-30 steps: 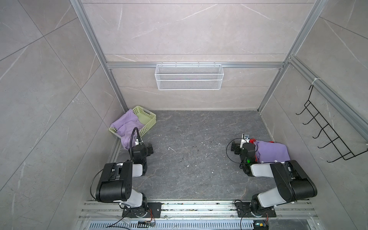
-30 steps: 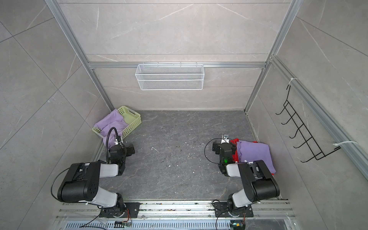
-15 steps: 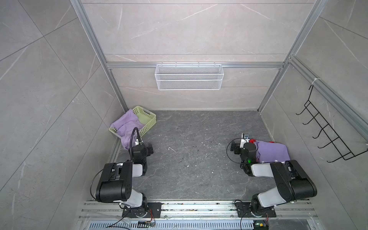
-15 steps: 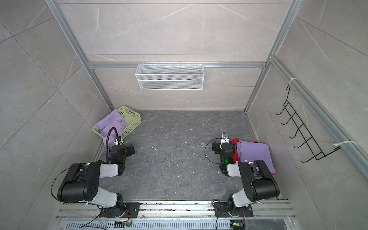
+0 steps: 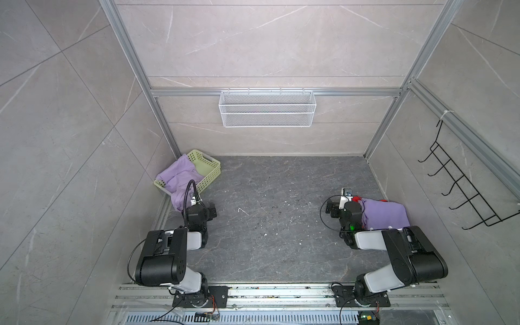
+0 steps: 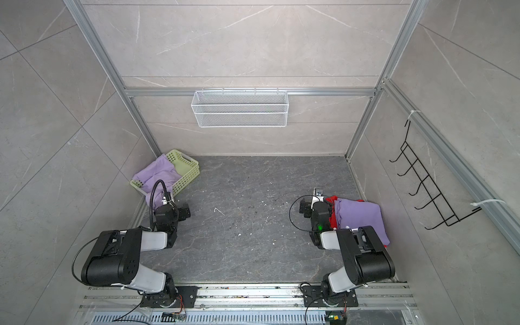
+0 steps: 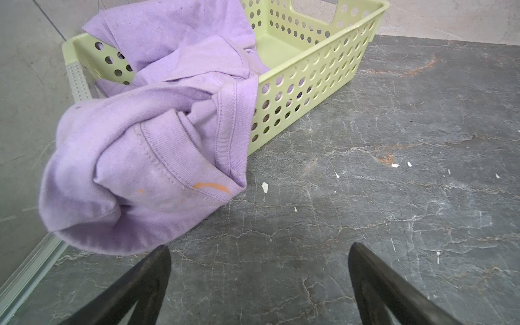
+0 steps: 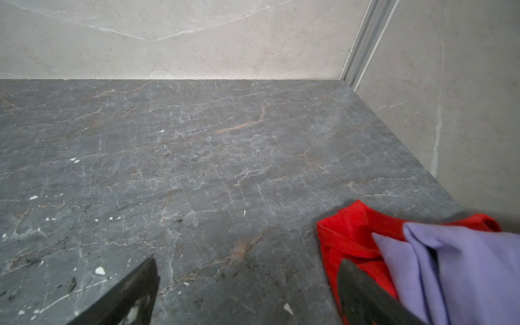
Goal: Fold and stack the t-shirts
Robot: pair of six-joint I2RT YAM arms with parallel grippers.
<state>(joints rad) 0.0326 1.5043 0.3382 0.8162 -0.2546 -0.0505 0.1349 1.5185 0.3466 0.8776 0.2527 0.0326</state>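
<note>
Crumpled lilac t-shirts (image 5: 180, 176) (image 6: 157, 174) fill the near end of a pale green perforated basket (image 5: 209, 168) (image 7: 309, 76). One shirt (image 7: 140, 157) spills over the basket's rim onto the dark stone table. My left gripper (image 7: 259, 261) (image 5: 201, 209) stands open just short of that shirt, with bare table between its fingers. At the right a folded lilac t-shirt (image 5: 385, 215) (image 8: 464, 267) lies on a red garment (image 8: 349, 239). My right gripper (image 8: 247, 260) (image 5: 342, 209) is open beside it. One finger overlaps the red cloth's edge.
A white wire basket (image 5: 267, 112) hangs on the back wall and a black hook rack (image 5: 455, 191) on the right wall. Small white flecks (image 5: 242, 210) dot the table. Stone walls close in behind the basket and beside the stack.
</note>
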